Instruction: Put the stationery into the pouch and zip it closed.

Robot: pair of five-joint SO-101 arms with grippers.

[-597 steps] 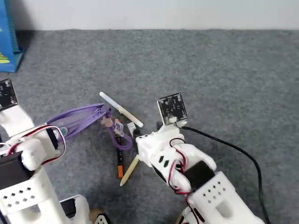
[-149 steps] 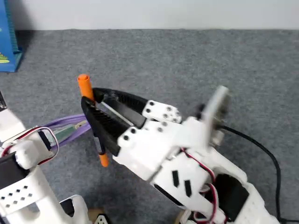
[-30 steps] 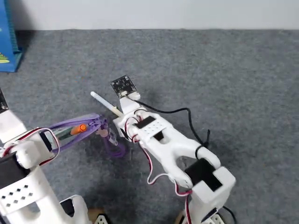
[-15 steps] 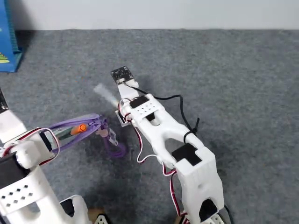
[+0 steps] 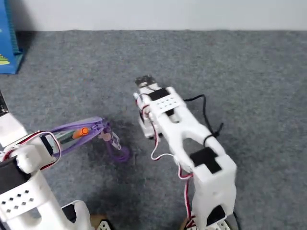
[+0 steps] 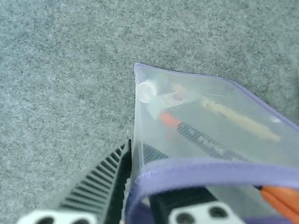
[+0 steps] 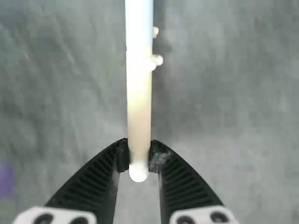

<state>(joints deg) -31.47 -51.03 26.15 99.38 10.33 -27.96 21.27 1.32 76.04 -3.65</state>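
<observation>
- Right gripper (image 7: pixel 138 161) clamped on a white pen (image 7: pixel 139 84) over grey carpet (image 5: pixel 240 72).
- Left gripper (image 6: pixel 140 186) pinches pouch (image 6: pixel 201 126) rim, nine o'clock of right gripper; orange marker (image 5: pixel 80 131) inside.

two robot arms, the left arm (image 5: pixel 29 191) and the right arm (image 5: pixel 184 132), each ending in one gripper: the left gripper (image 6: pixel 140 175) and the right gripper (image 7: pixel 138 156). one clear pouch (image 6: pixel 196 107) with purple trim; three pens in all, namely one white pen (image 7: pixel 139 84) between the right gripper's fingers and two seen through the pouch wall, one orange-tipped dark pen (image 6: pixel 191 135) and one cream pen (image 6: pixel 238 120). one blue box (image 5: pixel 7 43) and one black cable (image 5: pixel 211 112).
</observation>
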